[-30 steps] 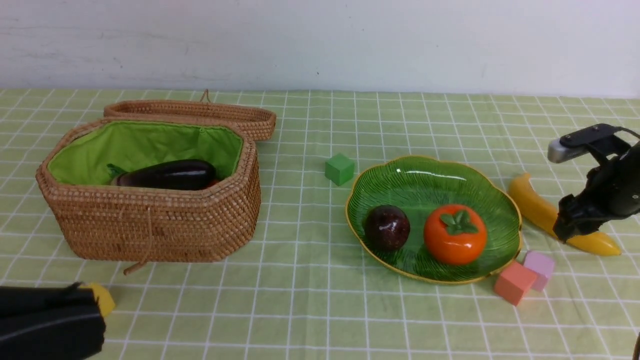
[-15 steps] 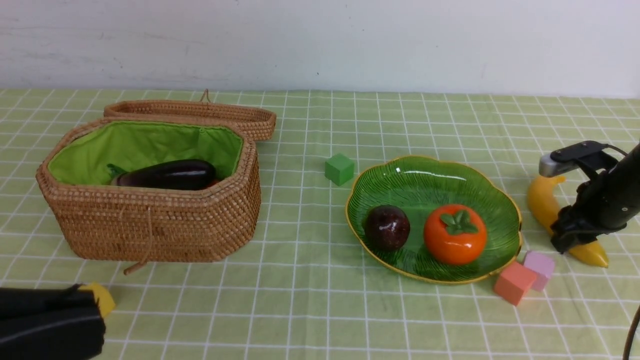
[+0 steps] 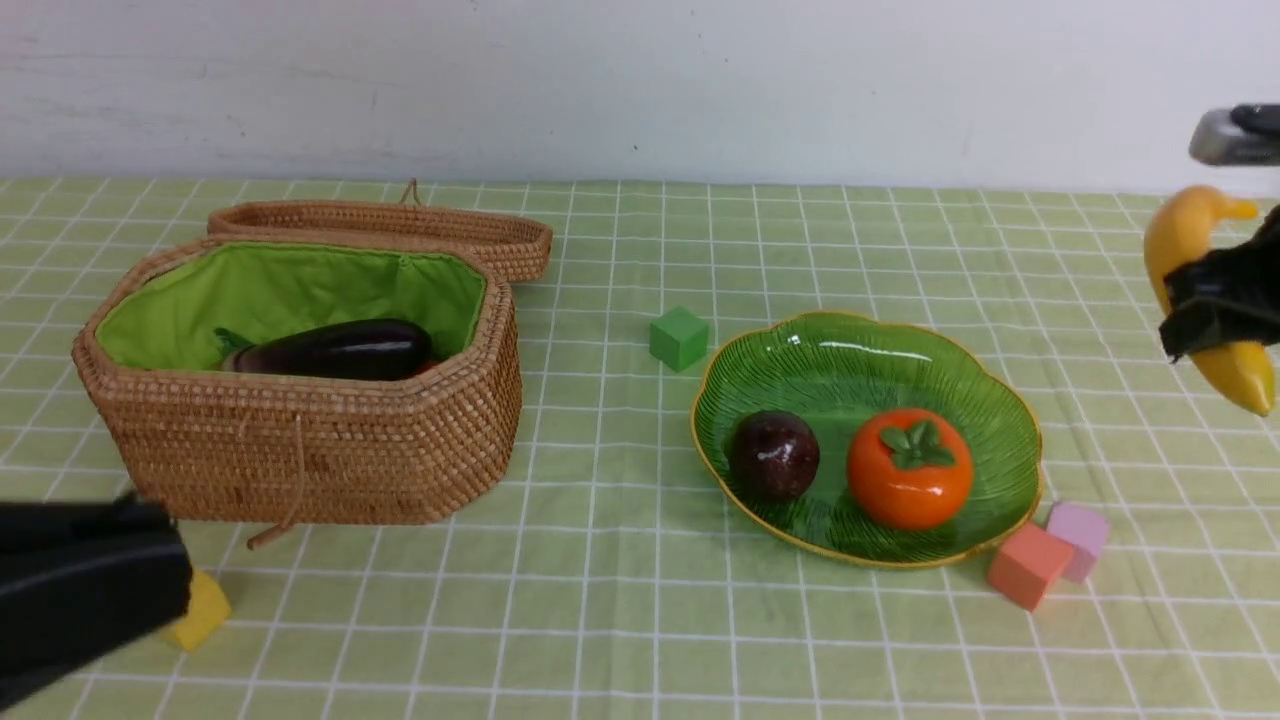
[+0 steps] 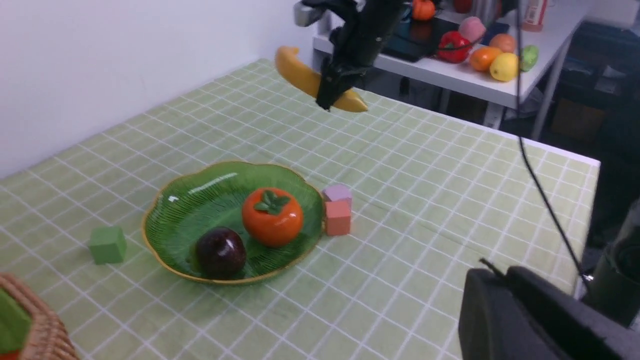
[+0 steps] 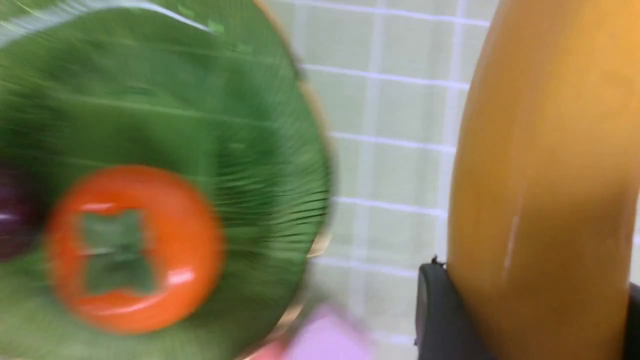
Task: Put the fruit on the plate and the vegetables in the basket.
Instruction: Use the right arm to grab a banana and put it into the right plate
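Observation:
My right gripper (image 3: 1215, 312) is shut on the yellow banana (image 3: 1190, 240) and holds it in the air to the right of the plate (image 3: 870, 350). The banana (image 5: 540, 175) fills the right side of the right wrist view, pinched between the black fingers (image 5: 440, 310). The orange persimmon (image 3: 910, 467) and the dark mangosteen (image 3: 773, 455) lie on the green plate. The wicker basket (image 3: 300, 440) stands open at the left with the purple eggplant (image 3: 335, 350) inside. My left gripper (image 3: 180, 590) is high at the near left, shut and empty, and shows as closed black jaws (image 4: 492, 280) in the left wrist view.
A green cube (image 3: 679, 338) sits behind the plate. A salmon cube (image 3: 1028, 565) and a lilac cube (image 3: 1078, 535) touch its near right rim. A yellow cube (image 3: 200, 610) lies at the near left. The basket lid (image 3: 400, 225) lies folded back.
My right gripper closed on the banana and lifted it off the cloth, up and to the right. My left arm shifted a little, uncovering the yellow cube.

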You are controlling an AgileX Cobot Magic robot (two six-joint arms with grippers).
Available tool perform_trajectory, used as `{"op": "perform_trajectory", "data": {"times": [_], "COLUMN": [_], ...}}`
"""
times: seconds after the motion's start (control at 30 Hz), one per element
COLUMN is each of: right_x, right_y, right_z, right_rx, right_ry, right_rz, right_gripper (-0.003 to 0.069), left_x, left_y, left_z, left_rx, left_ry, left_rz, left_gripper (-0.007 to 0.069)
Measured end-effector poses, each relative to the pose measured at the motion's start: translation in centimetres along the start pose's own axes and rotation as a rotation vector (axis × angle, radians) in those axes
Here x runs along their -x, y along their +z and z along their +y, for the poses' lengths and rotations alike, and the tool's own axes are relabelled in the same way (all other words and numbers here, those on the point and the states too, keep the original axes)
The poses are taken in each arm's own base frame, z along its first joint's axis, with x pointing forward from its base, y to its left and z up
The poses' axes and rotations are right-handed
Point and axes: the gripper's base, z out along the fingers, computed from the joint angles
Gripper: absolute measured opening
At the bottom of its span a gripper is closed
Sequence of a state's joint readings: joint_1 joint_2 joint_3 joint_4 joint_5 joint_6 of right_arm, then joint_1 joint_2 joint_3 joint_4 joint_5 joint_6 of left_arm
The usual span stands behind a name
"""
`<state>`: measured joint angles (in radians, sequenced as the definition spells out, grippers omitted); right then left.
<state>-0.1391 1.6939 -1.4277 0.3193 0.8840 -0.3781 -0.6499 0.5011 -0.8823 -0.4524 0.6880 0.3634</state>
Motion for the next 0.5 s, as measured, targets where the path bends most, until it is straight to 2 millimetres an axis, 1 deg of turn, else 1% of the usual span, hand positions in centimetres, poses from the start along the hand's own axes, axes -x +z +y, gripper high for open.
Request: {"op": "perform_trajectory", "data": {"times": [0.03,0.1,0.2,0.27,0.3,0.33,0.37,0.4,0.5], "right_x": [-0.1,-0.4,-0.8,-0.9,-0.9,-0.9,-0.8,-0.8,-0.9], "right_y": [-0.7,-0.8,-0.1,0.5,0.8,1.0,1.8,2.3,4.3], "right_z": [1.6,3.8,8.1,10.8,11.7,12.0,13.4,14.1,15.4], "right_rx": [0.051,0.11,0.183,0.207,0.211,0.212,0.218,0.223,0.228], "right_ry": [0.007,-0.02,-0.114,-0.188,-0.213,-0.222,-0.248,-0.25,-0.224], "right_rz": [0.021,0.065,0.118,0.121,0.111,0.109,0.084,0.077,0.076], "right_gripper": [0.0312,0.0312,0.0312,0.0312,0.0312,0.0312,0.0312,0.0312,0.0312], "left_x": [0.2,0.6,1.2,1.5,1.5,1.5,1.5,1.5,1.4], "left_y": [0.0,0.0,-0.1,-0.2,-0.2,-0.2,-0.2,-0.3,-0.2], "left_z": [0.2,0.5,1.0,1.3,1.4,1.4,1.5,1.5,1.5], "left_rx": [0.026,0.06,0.114,0.147,0.153,0.156,0.165,0.168,0.17], "left_ry": [0.016,0.027,0.028,0.023,0.016,0.015,0.006,-0.001,-0.012], "left_rz": [-0.026,-0.067,-0.129,-0.163,-0.166,-0.169,-0.167,-0.166,-0.158], "left_gripper": [0.0022,0.0022,0.0022,0.0022,0.0022,0.0022,0.0022,0.0022,0.0022]}}
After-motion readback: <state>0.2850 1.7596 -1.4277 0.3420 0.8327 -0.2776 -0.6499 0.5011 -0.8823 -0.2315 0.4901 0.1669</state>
